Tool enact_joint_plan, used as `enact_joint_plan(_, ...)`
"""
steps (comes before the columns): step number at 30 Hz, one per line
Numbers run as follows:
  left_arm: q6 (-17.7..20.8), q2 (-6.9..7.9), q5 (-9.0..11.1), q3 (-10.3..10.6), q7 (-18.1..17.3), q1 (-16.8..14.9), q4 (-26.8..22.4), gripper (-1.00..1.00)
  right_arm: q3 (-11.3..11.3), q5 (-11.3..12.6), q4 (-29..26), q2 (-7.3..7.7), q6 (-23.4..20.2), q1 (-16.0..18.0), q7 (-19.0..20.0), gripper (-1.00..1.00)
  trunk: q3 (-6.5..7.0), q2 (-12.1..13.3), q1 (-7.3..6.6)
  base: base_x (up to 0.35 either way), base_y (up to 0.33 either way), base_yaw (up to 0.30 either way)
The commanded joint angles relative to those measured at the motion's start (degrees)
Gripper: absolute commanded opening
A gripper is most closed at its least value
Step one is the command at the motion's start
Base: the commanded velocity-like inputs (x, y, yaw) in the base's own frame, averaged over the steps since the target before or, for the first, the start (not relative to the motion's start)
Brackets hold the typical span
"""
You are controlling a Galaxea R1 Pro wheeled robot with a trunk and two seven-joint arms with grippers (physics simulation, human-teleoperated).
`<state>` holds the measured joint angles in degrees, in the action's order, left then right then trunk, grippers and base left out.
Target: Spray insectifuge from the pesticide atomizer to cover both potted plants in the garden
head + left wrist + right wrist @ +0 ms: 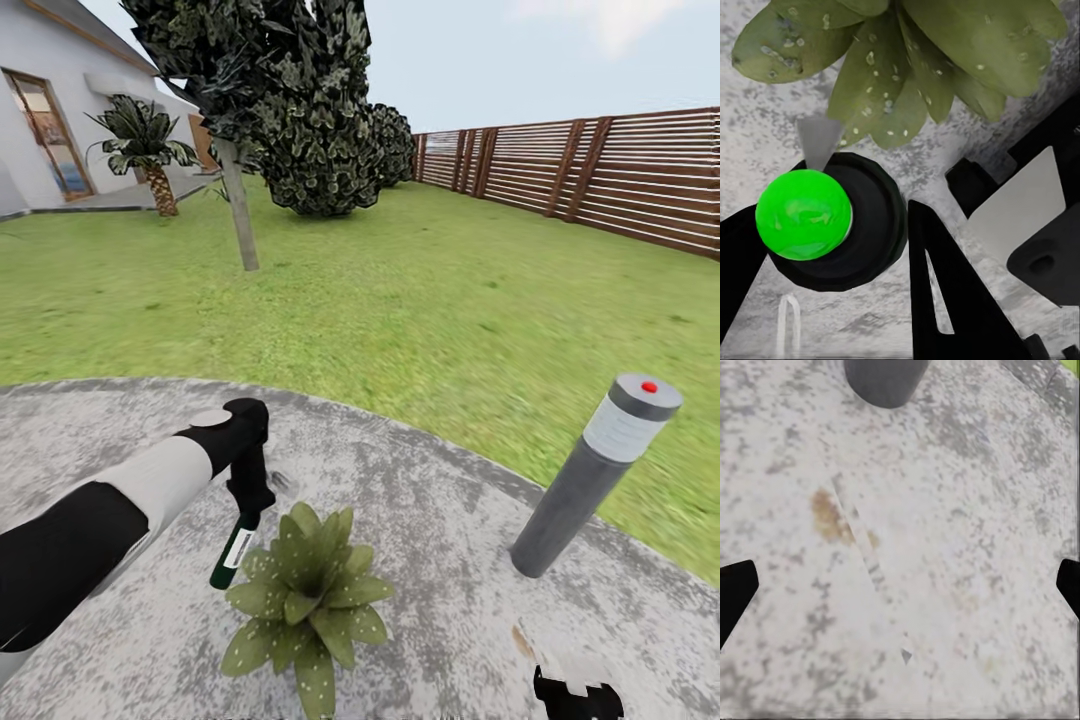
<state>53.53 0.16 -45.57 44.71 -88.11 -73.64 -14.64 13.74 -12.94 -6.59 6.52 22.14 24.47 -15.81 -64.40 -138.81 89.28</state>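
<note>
The slim dark-green pesticide atomizer with a white label (233, 551) is gripped by the left gripper (248, 500), tilted just beside the low potted plant of broad pointed green leaves (305, 595). In the left wrist view the leaves (907, 60) are speckled with pale droplets. Both stand on grey mottled paving (420, 520), whose curved edge meets open green lawn (400, 290). A tall grey bollard lamp (595, 470) stands near that edge. The right gripper (900, 592) is spread wide, empty, over bare paving. A brown slatted fence (600, 170) bounds the lawn.
</note>
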Motion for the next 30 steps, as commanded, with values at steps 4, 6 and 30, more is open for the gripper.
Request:
enact_joint_plan(4,0.6,0.06,-0.6,0.2,-0.5,0.0,-0.1,-1.0,0.4,-0.6,0.1,-0.01,0.2,0.1,-0.2,1.0,0.11,0.0,-0.03,-0.208,0.202,-0.224)
enact_joint_plan(6,0.6,0.09,-0.6,0.2,-0.6,0.0,-0.1,-1.0,0.4,-0.6,0.1,-0.01,0.2,0.1,-0.2,1.0,0.19,0.0,-0.03,-0.196,0.244,-0.232)
enact_joint_plan(30,0.5,0.02,-0.7,0.5,-0.4,0.0,-0.1,-1.0,0.4,-0.6,0.1,-0.01,0.2,0.1,-0.2,1.0,0.34,0.0,-0.03,0.079,0.128,-0.167)
